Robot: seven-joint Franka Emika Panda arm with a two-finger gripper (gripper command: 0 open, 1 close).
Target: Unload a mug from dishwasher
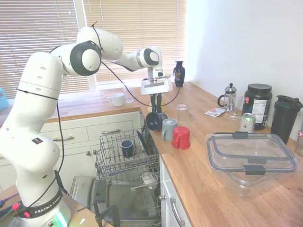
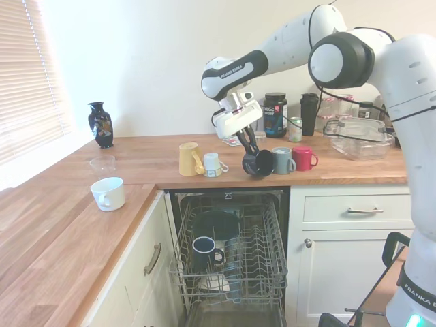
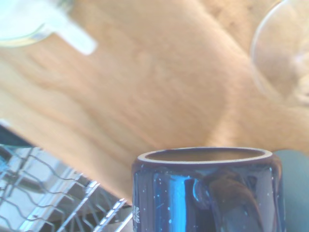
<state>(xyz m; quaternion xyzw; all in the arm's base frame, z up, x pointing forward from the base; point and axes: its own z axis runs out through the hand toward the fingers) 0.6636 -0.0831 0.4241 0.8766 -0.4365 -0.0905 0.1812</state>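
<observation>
Under my gripper, whose fingers are clamping its handle, the glossy near-black navy mug is hanging tilted just beside the grey mug, above the dishwasher.

The wrist view crops the dark navy mug at the bottom edge. A clear glass is blurred and cropped at the right edge. The gripper fingertips are out of view below the bottom edge.

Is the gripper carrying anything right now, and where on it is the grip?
Yes. The gripper holds the dark mug, tilted, just above the counter edge beside the grey mug. The fingers seem to clamp its handle; the exact contact isn't clear.
</observation>
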